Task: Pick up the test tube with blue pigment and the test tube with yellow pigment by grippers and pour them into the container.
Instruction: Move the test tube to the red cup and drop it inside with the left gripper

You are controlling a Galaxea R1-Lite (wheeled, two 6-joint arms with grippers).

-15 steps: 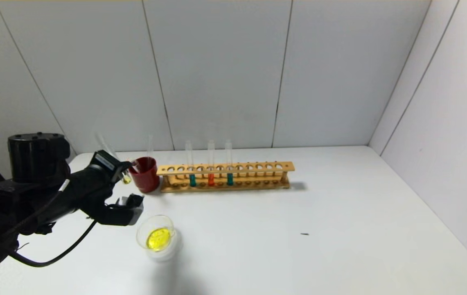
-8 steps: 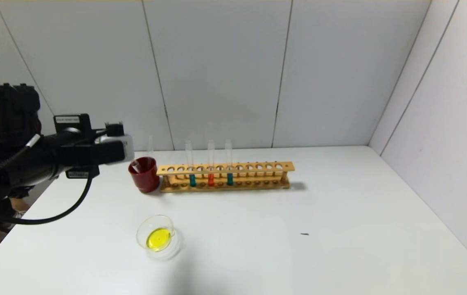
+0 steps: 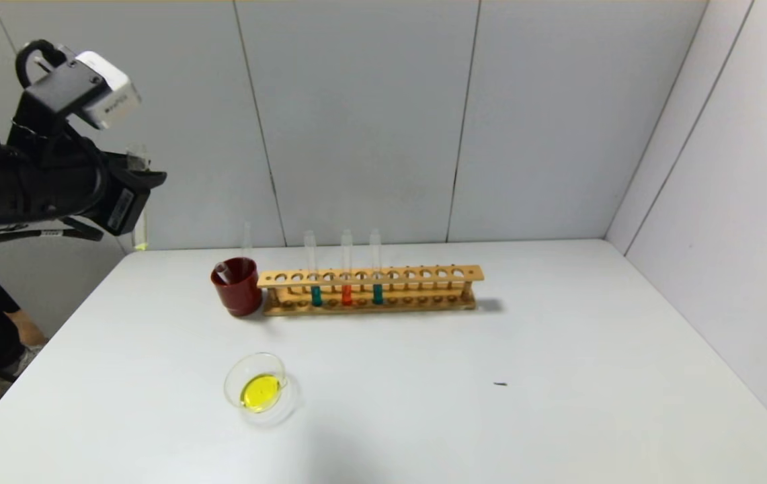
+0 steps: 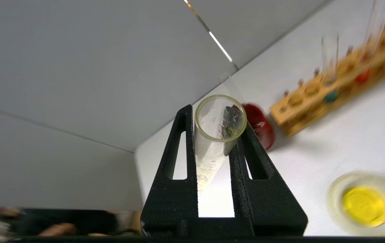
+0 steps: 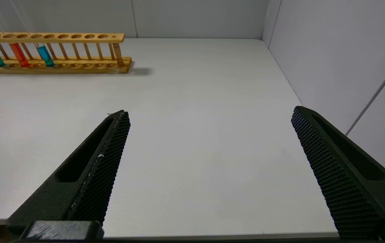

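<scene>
The left gripper, a black two-fingered robot hand with a small white block on its back, is raised high off the far-left side of the white table, above and outside the table's left edge in the head view. Its two pointed black fingers are clamped on a slim clear glass test tube, open mouth facing the wrist camera; the tube is almost drained, with only a thin yellow film and a small yellow drop low at its rounded end. The container, a small round clear glass dish with low walls, sits on the near-left part of the table and holds a pool of bright yellow liquid. Farther back stands a dark red cup with an empty clear tube leaning inside it, touching or just beside the left end of a long wooden test tube rack. The rack carries three upright tubes: teal liquid, orange liquid, teal liquid. A tiny dark speck lies on the table to the right. The right gripper hovers well above table height in front of the bare right side of the table, its textured black fingers spread wide, holding nothing.
</scene>
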